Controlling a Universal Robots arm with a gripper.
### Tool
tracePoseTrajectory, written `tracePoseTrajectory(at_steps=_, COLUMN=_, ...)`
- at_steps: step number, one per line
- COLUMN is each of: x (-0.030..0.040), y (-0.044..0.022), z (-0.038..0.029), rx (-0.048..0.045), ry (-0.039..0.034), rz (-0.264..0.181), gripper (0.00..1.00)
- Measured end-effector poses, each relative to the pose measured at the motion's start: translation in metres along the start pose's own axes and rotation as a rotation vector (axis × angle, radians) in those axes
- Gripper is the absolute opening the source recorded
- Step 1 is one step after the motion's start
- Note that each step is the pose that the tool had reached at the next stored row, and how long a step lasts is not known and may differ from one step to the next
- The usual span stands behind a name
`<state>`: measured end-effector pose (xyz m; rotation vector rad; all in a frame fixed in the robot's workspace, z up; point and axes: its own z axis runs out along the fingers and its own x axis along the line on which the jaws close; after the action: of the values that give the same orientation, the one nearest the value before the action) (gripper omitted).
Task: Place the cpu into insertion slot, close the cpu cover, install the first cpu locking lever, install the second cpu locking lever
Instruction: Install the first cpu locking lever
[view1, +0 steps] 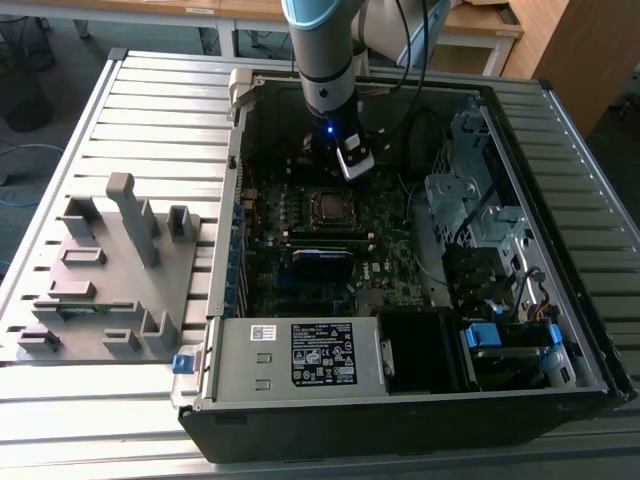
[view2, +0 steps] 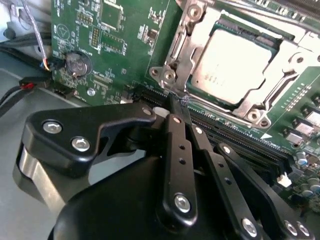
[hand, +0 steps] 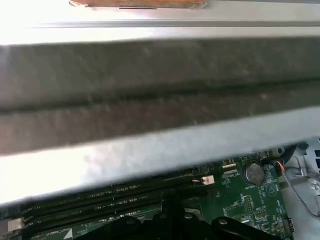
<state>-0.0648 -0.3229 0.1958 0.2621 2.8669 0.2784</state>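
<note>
Hovering inside the open computer case (view1: 560, 330), my tool (view2: 176, 106) has its fingers pressed together with nothing between them, tips just beside the corner of the insertion slot (view2: 172, 75). The cpu (view2: 232, 65) lies seated in that slot, with the cpu cover (view2: 260, 107) folded down around it. In the exterior view the slot (view1: 330, 206) sits mid-board, nearer the case's far wall. A grey fixture tray (view1: 100, 290) rests on the slatted surface (view1: 60, 420) beside the case.
</note>
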Motion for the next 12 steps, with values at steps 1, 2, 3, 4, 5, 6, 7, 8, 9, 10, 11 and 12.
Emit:
tracePoseTrajectory(at_steps=1, x=-0.0001, y=-0.0007, z=0.0, rx=-0.0001, ry=-0.0001, rz=0.0, gripper=0.1)
tracePoseTrajectory(at_steps=2, x=-0.0002, y=-0.0012, z=0.0001, rx=-0.0001, ry=-0.0001, rz=0.0, gripper=0.1)
tracePoseTrajectory(at_steps=3, x=-0.0001, y=-0.0014, z=0.0004, rx=-0.0002, ry=-0.0003, rz=0.0, gripper=0.1)
tracePoseTrajectory(at_steps=4, x=0.0, y=-0.0015, z=0.0009, rx=-0.0004, ry=-0.0006, rz=0.0, gripper=0.1)
tracePoseTrajectory(at_steps=5, x=0.0001, y=-0.0017, z=0.0013, rx=-0.0003, ry=-0.0009, rz=0.0, gripper=0.1)
tracePoseTrajectory(at_steps=6, x=0.0002, y=-0.0018, z=0.0018, rx=-0.0003, ry=-0.0011, rz=0.0, gripper=0.1)
tracePoseTrajectory(at_steps=7, x=0.0003, y=-0.002, z=0.0025, rx=-0.0004, ry=-0.0015, rz=0.0, gripper=0.1)
tracePoseTrajectory(at_steps=8, x=0.0005, y=-0.0021, z=0.0033, rx=-0.0005, ry=-0.002, rz=0.0, gripper=0.1)
tracePoseTrajectory(at_steps=9, x=0.0007, y=-0.0023, z=0.004, rx=-0.0006, ry=-0.0023, rz=0.0, gripper=0.1)
tracePoseTrajectory(at_steps=10, x=0.0008, y=-0.0024, z=0.0043, rx=-0.0006, ry=-0.0025, rz=0.0, gripper=0.1)
tracePoseTrajectory(at_steps=11, x=0.0009, y=-0.0025, z=0.0044, rx=-0.0003, ry=-0.0024, rz=0.0, gripper=0.1)
tracePoseTrajectory(at_steps=12, x=0.0009, y=-0.0025, z=0.0045, rx=-0.0002, ry=-0.0024, rz=0.0, gripper=0.1)
